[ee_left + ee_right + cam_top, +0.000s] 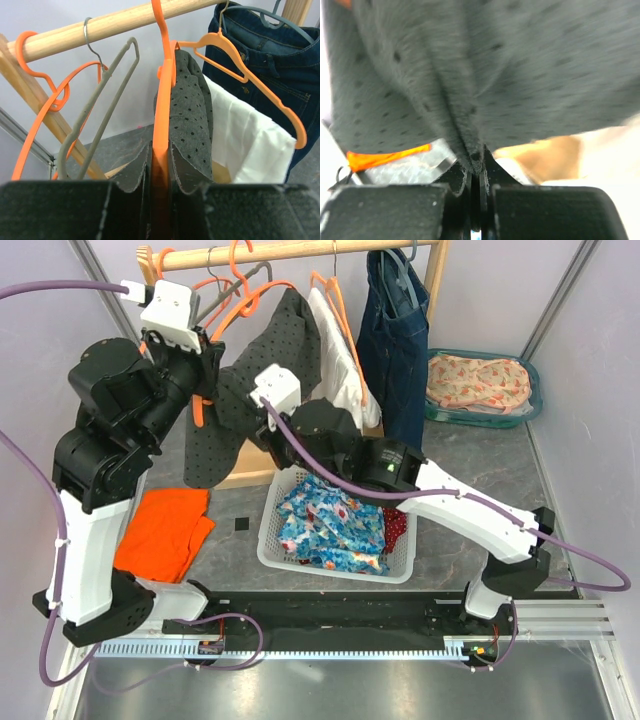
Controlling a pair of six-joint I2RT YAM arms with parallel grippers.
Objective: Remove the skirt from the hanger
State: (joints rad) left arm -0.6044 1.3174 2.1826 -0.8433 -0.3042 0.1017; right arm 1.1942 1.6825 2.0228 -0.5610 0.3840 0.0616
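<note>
While draped over the orange hanger (161, 107) under the wooden rail (115, 22), held at one place by a clenched claw.

Shows the left gripper (161, 165) clamped on the orange hanger, jaws nearly together with only the thin plastic stem between them. Shows the right gripper (476, 172) pinched tight on a hanging fold of the skirt (495, 65), jaws almost fully closed with just the cloth edge in the slit. Leaves the skirt, grey with dark dots, slung over one shoulder of that hanger and touching the left claw's side. Sets it beside a white garment (250, 140) and dark jeans (270, 65), above the white basket (272, 540). Puts a bare grey hanger (100, 105) to the left on the rail.
</note>
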